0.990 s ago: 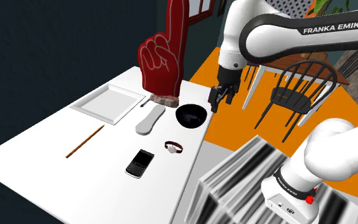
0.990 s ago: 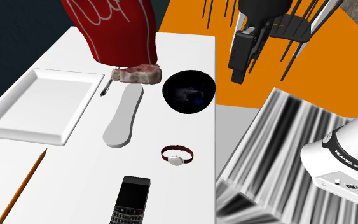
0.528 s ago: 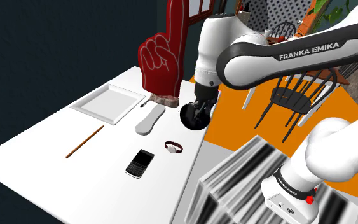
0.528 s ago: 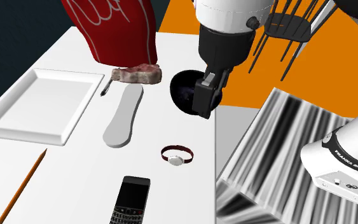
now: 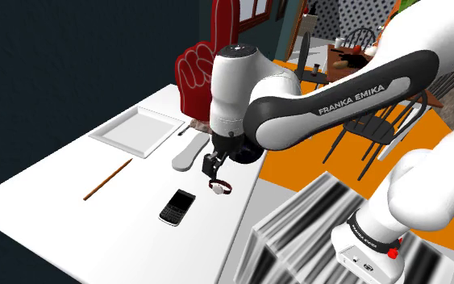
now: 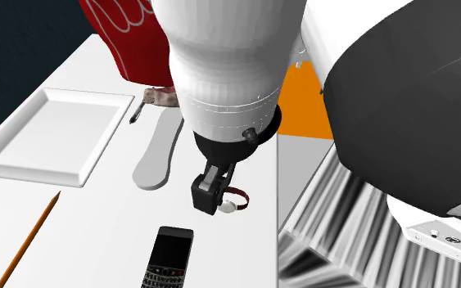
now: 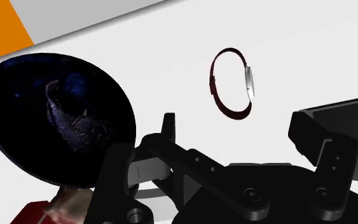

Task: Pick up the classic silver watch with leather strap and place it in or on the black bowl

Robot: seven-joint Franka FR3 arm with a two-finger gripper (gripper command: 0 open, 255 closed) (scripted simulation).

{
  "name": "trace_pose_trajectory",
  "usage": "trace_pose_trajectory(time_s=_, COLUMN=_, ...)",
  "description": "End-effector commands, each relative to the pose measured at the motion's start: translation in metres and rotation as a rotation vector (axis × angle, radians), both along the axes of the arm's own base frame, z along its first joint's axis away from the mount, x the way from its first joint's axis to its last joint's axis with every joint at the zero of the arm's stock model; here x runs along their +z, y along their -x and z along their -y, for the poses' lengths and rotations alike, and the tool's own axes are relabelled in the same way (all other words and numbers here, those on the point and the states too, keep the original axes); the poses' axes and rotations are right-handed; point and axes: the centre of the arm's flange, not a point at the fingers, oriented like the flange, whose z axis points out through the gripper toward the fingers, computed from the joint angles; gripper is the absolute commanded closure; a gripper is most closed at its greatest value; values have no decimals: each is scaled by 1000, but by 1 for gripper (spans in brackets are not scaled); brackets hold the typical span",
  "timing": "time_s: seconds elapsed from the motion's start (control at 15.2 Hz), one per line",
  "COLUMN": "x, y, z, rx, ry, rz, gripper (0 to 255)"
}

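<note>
Just above the desk (image 5: 56, 185), the end effector (image 5: 212, 167) hovers, and the wrist view shows its two black fingers (image 7: 166, 130) standing wide apart with nothing clasped between them. The watch (image 7: 250, 83) lies flat on the white surface ahead of those fingers, roughly in line with the gap, and neither finger touches it: a dark red strap curled in a ring with a small silver face on one side. In the shoulder view the end effector sits right over the watch, with the big white arm arching in from that view's right. The black bowl (image 7: 18, 146) sits on the desk near the watch, close to the desk's edge, with orange floor beyond. A black phone (image 5: 177, 206) lies near the watch on the other side. Farther out are a long white flat piece (image 5: 189, 152), a square white plate (image 5: 136, 131) and a pencil (image 5: 108, 179), well apart from the watch. A red foam hand (image 5: 194, 81) stands upright at the back.
</note>
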Motion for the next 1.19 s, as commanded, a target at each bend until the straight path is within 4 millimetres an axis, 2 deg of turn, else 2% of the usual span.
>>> trace_pose_trajectory(time_s=0.0, x=-10, y=0, z=-24, rx=27, ry=7, rz=21, gripper=0)
trace_pose_trajectory(time_s=0.07, x=-16, y=-1, z=-36, rx=40, ry=11, rz=31, gripper=0)
trace_pose_trajectory(time_s=0.13, x=-16, y=-1, z=-37, rx=41, ry=11, rz=32, gripper=0)
trace_pose_trajectory(time_s=0.59, x=-56, y=-5, z=-35, rx=41, ry=11, rz=32, gripper=0)
trace_pose_trajectory(time_s=1.12, x=-56, y=-5, z=-35, rx=41, ry=11, rz=32, gripper=0)
